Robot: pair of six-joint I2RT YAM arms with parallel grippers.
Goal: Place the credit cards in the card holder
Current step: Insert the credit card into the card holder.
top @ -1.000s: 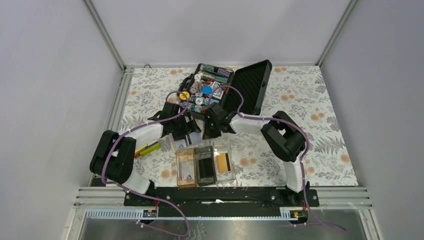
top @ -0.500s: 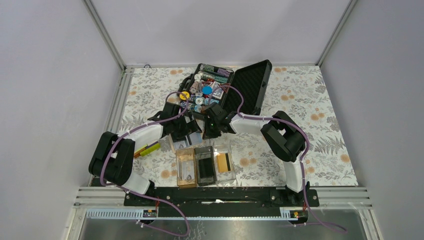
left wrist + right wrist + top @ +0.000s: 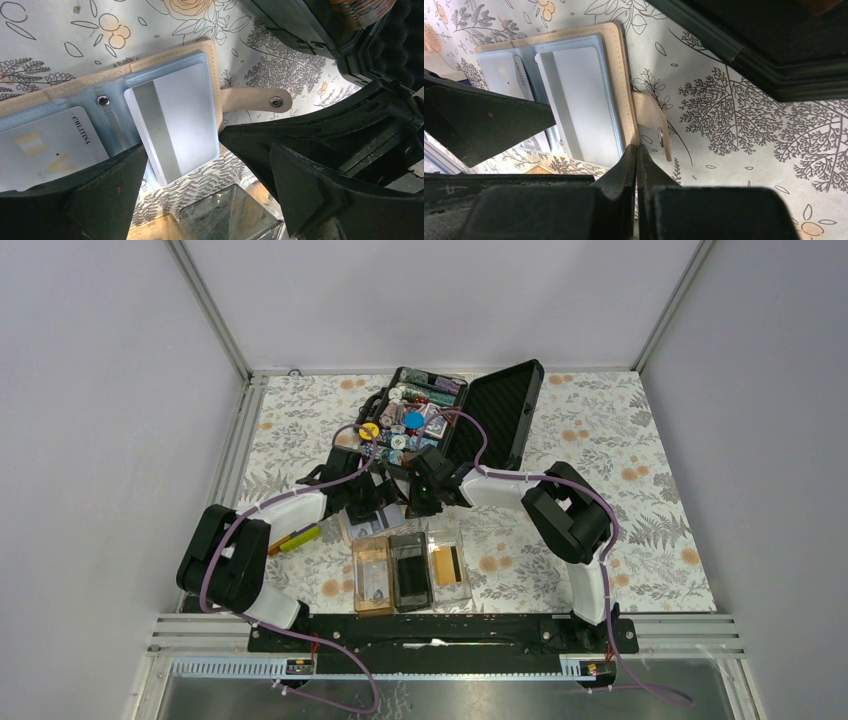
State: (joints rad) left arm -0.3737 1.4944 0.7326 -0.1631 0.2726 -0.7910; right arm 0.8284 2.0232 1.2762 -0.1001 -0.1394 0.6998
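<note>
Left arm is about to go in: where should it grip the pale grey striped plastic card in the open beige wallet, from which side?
Probably the card's long striped edge facing the wallet's spine, approached from that side: it lies free, and the wallet's border closes its other edges. The open left gripper hangs over it; the shut right gripper sits by the tab.

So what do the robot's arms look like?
Both arms are made of chunky black joints joined by smooth white tubes: the left arm and the right arm. A purple cable loops along each. The left gripper and right gripper have black, wedge-shaped fingers; one left finger carries a tiny red dot.
</note>
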